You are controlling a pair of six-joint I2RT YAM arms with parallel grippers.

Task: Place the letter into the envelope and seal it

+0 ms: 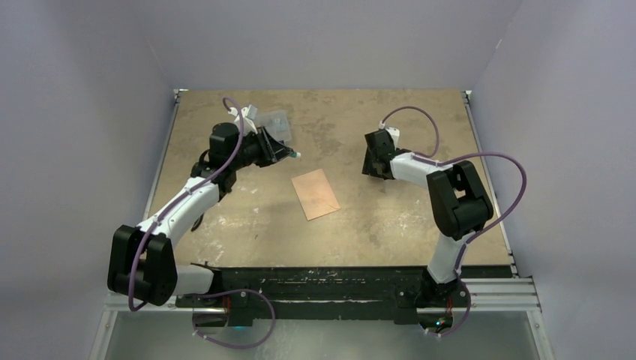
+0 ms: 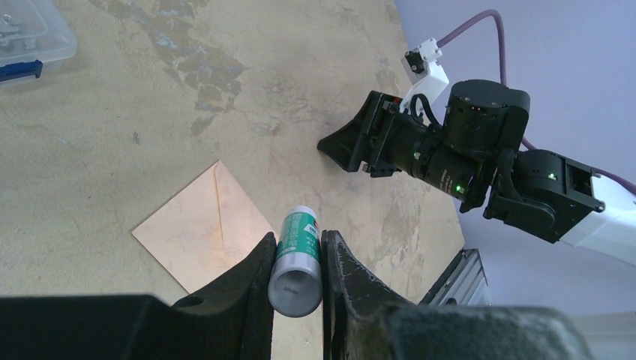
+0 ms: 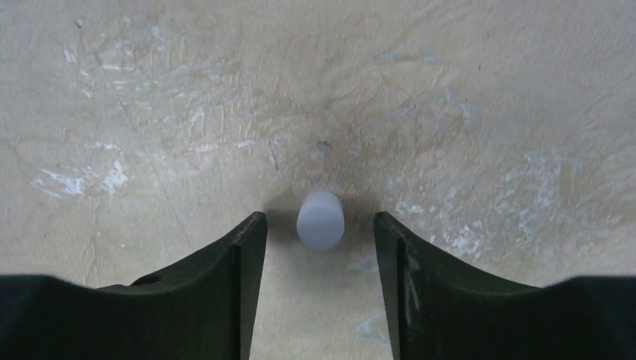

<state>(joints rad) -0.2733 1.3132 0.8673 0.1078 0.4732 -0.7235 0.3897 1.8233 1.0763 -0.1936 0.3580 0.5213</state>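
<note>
The salmon-pink envelope (image 1: 315, 193) lies flat on the table's middle; it also shows in the left wrist view (image 2: 199, 225), with fold lines across its face. The letter is not in view. My left gripper (image 1: 289, 154) hovers left of and behind the envelope, shut on a green-and-white glue stick (image 2: 298, 259) with its open end toward the camera. My right gripper (image 3: 319, 217) is open, pointing down at the table right of the envelope. A small white cap (image 3: 320, 220) stands on the table between its fingertips, touching neither finger.
A clear plastic box (image 1: 274, 122) sits at the back left, also in the left wrist view (image 2: 30, 37). The right arm's wrist (image 2: 450, 142) shows across from the left gripper. Walls enclose the table on three sides.
</note>
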